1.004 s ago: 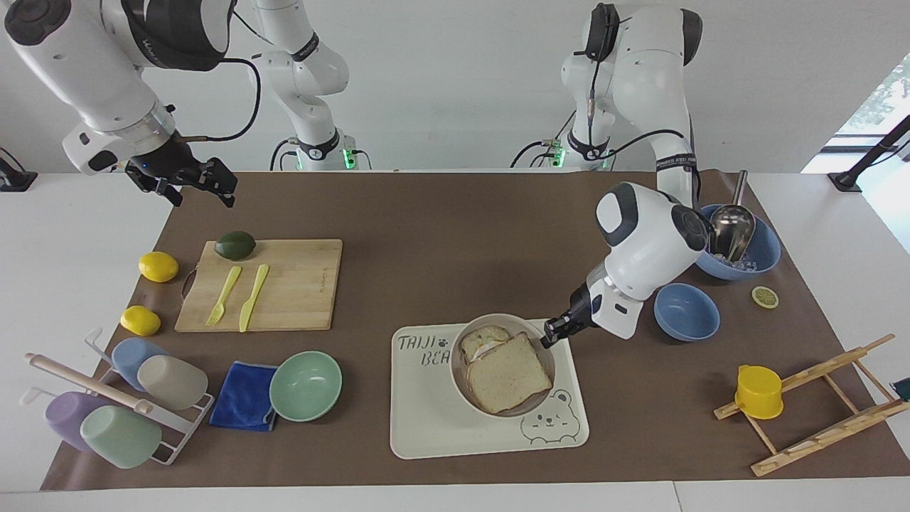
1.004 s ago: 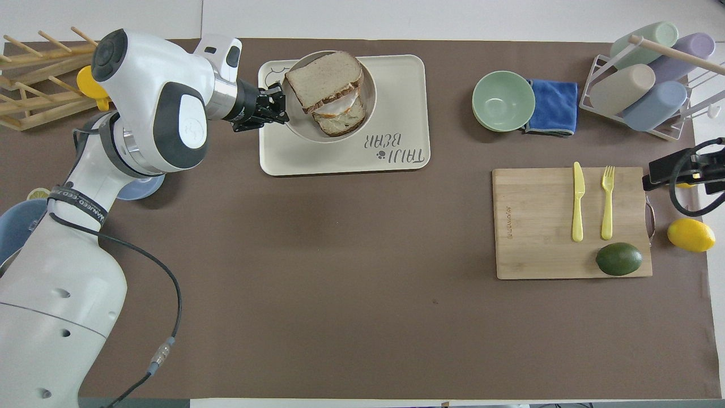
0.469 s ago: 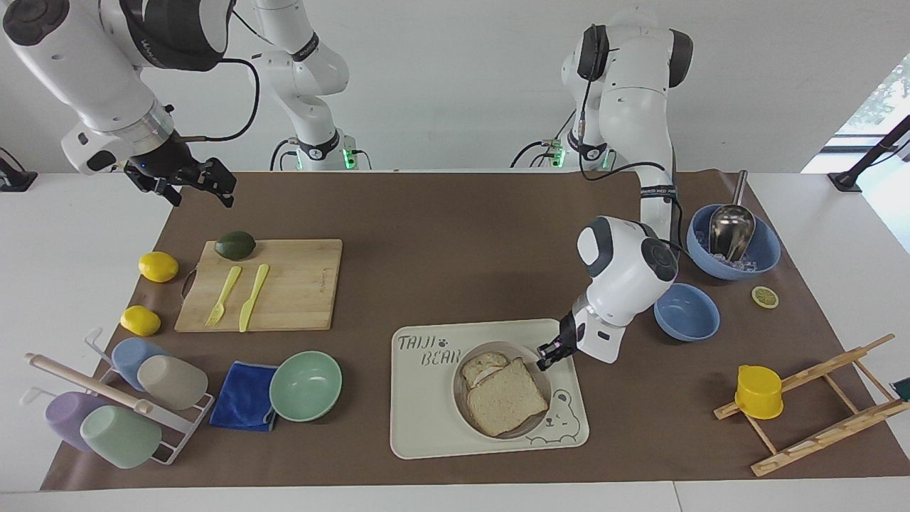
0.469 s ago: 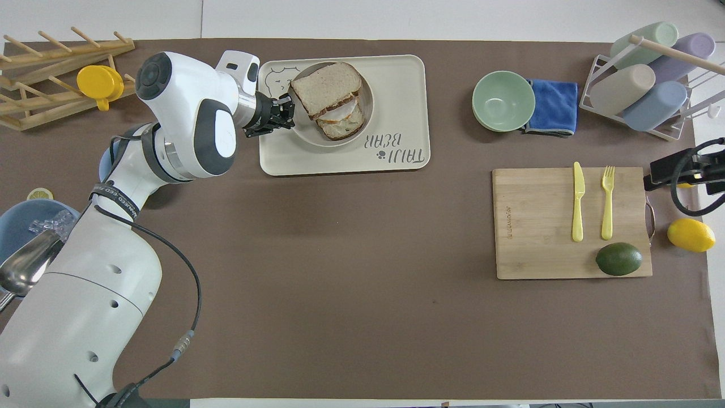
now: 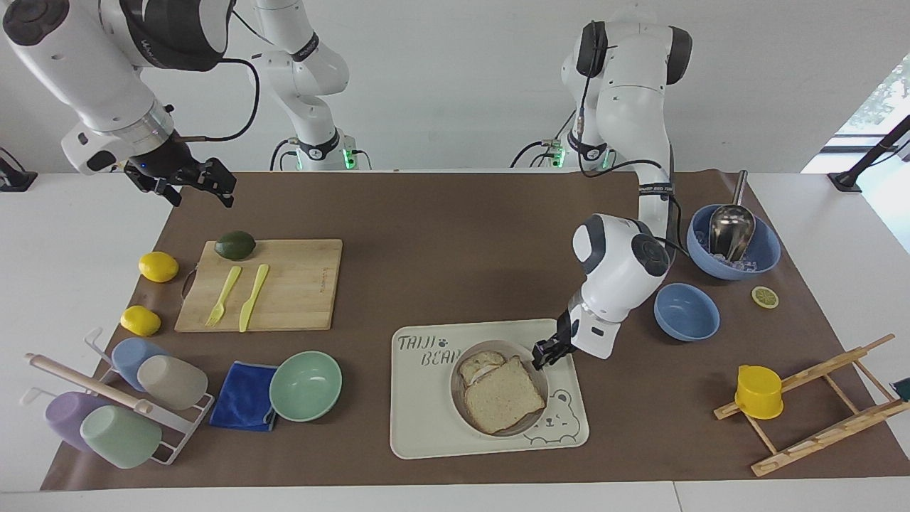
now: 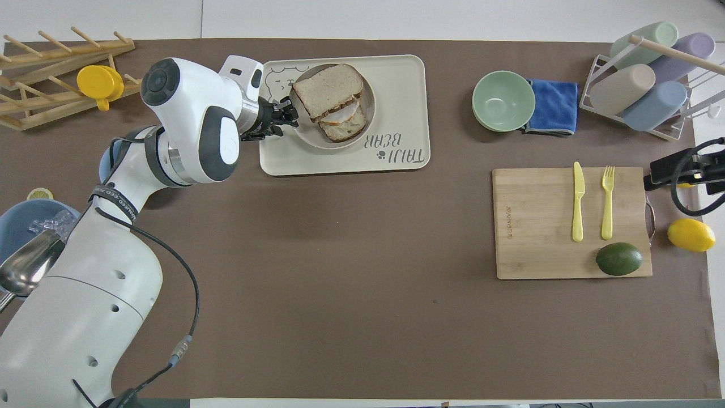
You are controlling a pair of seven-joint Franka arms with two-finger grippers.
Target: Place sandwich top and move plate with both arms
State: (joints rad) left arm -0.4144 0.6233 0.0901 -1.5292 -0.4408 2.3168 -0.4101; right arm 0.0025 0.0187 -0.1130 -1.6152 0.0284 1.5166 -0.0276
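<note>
One plate [image 5: 537, 398] sits on the tray [image 5: 426, 434], at the tray's end toward the left arm. On it, two slices: the sandwich top [image 5: 505, 393] lies over an egg toast [image 5: 478, 367]. The left gripper [image 5: 542, 353] is at the plate's rim; whether it pinches the rim cannot be told. The right gripper [image 5: 202, 186], spread, waits above the mat corner near one avocado [image 5: 235, 245].

1. The plate [image 5: 499, 389] was lifted above the tray [image 5: 426, 427] one second ago; now it sits flat on the tray, beside the bear drawing.
2. The sandwich top [image 5: 503, 393] came down together with the plate.
3. The left gripper [image 5: 542, 354] lowered with the plate and is now at the plate's rim, over the tray.
4. The left arm's elbow has folded in toward the tray.
</note>
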